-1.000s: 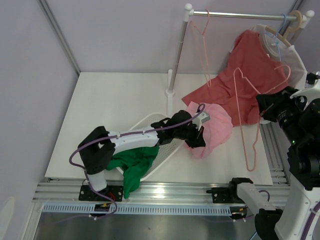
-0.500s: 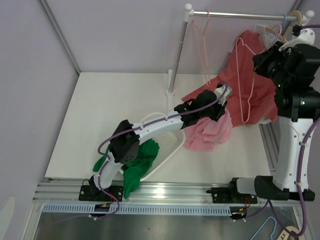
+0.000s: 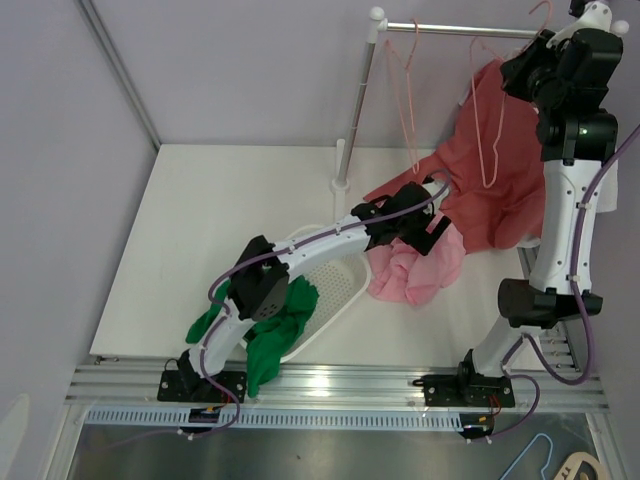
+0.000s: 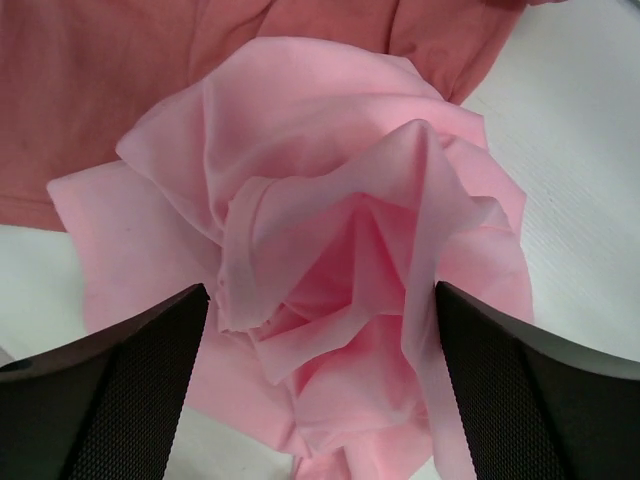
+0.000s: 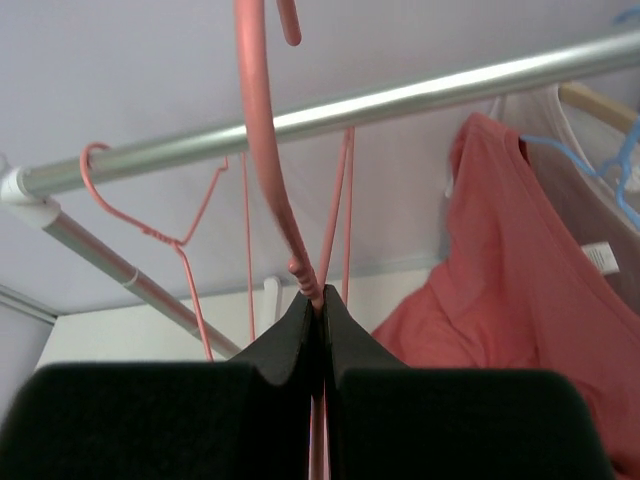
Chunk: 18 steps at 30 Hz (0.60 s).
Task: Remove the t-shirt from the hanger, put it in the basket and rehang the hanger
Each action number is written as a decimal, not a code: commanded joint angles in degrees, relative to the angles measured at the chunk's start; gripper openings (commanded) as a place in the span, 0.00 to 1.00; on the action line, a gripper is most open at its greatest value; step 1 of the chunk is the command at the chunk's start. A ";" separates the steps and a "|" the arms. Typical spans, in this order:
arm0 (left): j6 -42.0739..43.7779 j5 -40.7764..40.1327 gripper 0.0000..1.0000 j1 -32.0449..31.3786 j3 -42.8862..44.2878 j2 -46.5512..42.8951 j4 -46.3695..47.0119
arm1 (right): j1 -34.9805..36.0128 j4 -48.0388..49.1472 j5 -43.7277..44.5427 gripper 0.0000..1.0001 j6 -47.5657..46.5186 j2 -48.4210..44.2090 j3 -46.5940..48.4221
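Since the pink t-shirt (image 4: 330, 200) lay on the table (image 3: 230, 200), free of any hanger, the left gripper (image 4: 320, 290) hovered over it with jaws apart, while the right gripper (image 5: 320, 300) pinched the neck of the bare pink hanger (image 5: 262, 140) by the rail (image 5: 420, 95), seemingly to rehang it.

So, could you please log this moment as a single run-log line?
left gripper open over bunched pink t-shirt on table | right gripper shut on bare pink hanger, up by rail | t-shirt off hanger
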 commanded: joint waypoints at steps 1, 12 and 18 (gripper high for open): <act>1.31 0.63 0.99 1.27 4.63 0.92 -5.14 | -1.15 3.75 -4.10 0.00 0.99 4.11 7.04; 0.87 8.64 0.99 4.52 10.70 6.72 -14.90 | -1.24 7.18 -7.88 0.00 2.49 11.50 8.02; 0.70 10.14 1.00 4.52 11.21 9.27 -15.51 | -0.27 10.33 -7.53 0.00 1.78 13.43 7.22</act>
